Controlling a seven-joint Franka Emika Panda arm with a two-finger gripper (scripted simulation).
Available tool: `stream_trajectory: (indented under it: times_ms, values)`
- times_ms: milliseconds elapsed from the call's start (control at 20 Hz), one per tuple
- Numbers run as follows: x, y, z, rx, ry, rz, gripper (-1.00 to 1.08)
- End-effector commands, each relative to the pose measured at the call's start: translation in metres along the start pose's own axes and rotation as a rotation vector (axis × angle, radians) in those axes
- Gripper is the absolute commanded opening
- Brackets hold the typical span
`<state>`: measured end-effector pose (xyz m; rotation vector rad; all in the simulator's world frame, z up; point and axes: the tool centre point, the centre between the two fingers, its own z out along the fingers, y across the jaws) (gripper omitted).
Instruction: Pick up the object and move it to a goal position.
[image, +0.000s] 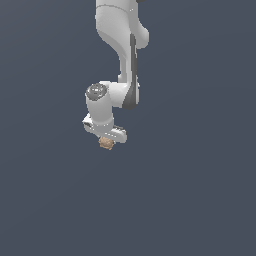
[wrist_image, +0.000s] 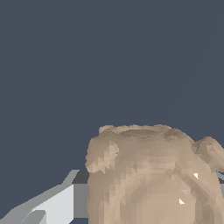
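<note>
gripper (image: 106, 140) closed around tan plush toy (image: 105, 143), above the grey floor (image: 200, 200)

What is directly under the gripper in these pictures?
The tan-brown plush toy sits right beneath the gripper, close against it. The fingertips are hidden, so contact is uncertain. Below the toy only the plain grey surface shows.
</note>
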<state>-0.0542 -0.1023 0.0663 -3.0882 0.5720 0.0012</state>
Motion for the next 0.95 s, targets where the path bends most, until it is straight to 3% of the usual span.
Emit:
stream_trajectory:
  times_ms: [0,450,900]
  values:
    - [-0.004,0.028,-0.008,0.0,0.001,0.001,-1.0]
    - [-0.013,0.105,-0.029,0.0,0.001,0.001,-1.0]
    - [-0.013,0.126,-0.035,0.0,0.001,0.001,-1.0]
